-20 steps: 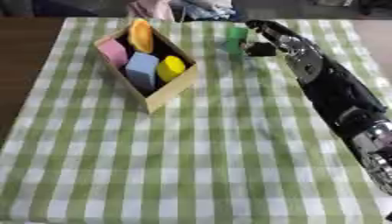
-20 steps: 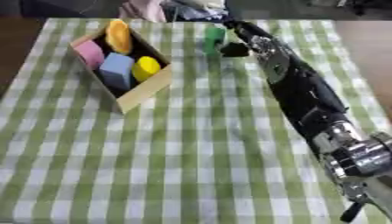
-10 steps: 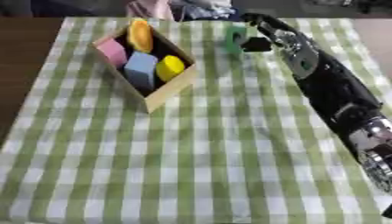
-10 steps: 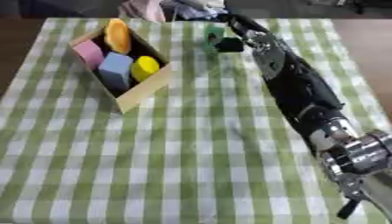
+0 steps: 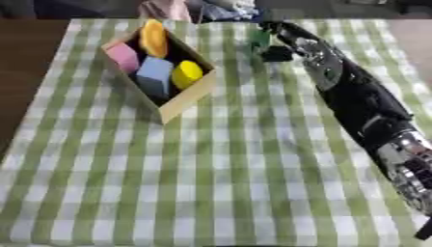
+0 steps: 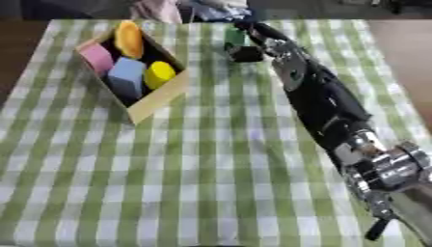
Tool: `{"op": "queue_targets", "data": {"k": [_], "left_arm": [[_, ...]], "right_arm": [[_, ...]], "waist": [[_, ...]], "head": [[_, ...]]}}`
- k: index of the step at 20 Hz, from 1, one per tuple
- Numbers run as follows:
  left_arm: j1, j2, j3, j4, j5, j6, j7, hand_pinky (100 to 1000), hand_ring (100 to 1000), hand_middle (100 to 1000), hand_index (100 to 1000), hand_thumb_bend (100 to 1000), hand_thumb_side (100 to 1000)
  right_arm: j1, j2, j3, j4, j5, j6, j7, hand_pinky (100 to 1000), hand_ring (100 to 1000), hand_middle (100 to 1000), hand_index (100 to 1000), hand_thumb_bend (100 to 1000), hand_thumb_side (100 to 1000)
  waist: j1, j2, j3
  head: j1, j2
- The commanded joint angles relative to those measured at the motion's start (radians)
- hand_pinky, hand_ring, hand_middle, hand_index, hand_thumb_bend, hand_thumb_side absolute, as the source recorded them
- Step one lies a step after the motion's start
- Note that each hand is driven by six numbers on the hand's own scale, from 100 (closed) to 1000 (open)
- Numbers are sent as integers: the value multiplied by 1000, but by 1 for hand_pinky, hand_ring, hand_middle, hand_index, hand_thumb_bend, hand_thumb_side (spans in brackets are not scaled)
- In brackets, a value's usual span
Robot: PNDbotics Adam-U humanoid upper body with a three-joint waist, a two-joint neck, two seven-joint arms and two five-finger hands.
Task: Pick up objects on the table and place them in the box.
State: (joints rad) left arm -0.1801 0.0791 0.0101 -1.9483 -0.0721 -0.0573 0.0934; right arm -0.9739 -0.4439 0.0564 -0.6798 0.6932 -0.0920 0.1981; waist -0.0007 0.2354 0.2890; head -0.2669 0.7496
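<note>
The right arm reached across the checked cloth to the far edge of the table. Its hand was curled round a green block, fingers closed against it; whether the block rested on the cloth or was lifted could not be told. The box lay well to the left of the hand, askew. Inside were an orange piece, a pink block, a blue block and a yellow piece. The left hand was out of sight.

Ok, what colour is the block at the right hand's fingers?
Green; the block shows best in the left eye view, at the right hand.
</note>
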Motion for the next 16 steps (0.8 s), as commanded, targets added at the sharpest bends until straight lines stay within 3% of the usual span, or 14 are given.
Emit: {"op": "queue_targets", "data": {"k": [1,9,10,13,16], "left_arm": [[-6,9,-1,-18,-6,-3,-5,672,567,722,782,121,792],[-6,7,-2,-19,-5,-3,-8,672,567,722,782,120,793],[-6,7,-3,-19,-5,-3,-8,672,567,722,782,120,794],[-6,6,-3,-18,-5,-3,-8,673,566,721,782,120,794],[-6,6,-3,-17,-5,-3,-8,673,566,721,782,120,794]], "right_arm": [[-18,-6,-3,14,20,9,-1,957,960,947,1000,100,665],[-14,6,2,40,116,41,-18,949,950,942,1000,100,561],[-13,8,3,43,132,45,-17,943,945,936,1000,100,451],[-11,12,6,42,186,54,-19,926,931,919,1000,100,231],[-10,15,5,34,233,56,-37,888,895,883,996,100,234]], "waist": [[18,-2,4],[20,0,13],[20,0,13],[19,1,14],[18,1,13]], "head": [[-5,3],[-14,-2],[-15,-2],[-14,-1],[-13,-1]]}}
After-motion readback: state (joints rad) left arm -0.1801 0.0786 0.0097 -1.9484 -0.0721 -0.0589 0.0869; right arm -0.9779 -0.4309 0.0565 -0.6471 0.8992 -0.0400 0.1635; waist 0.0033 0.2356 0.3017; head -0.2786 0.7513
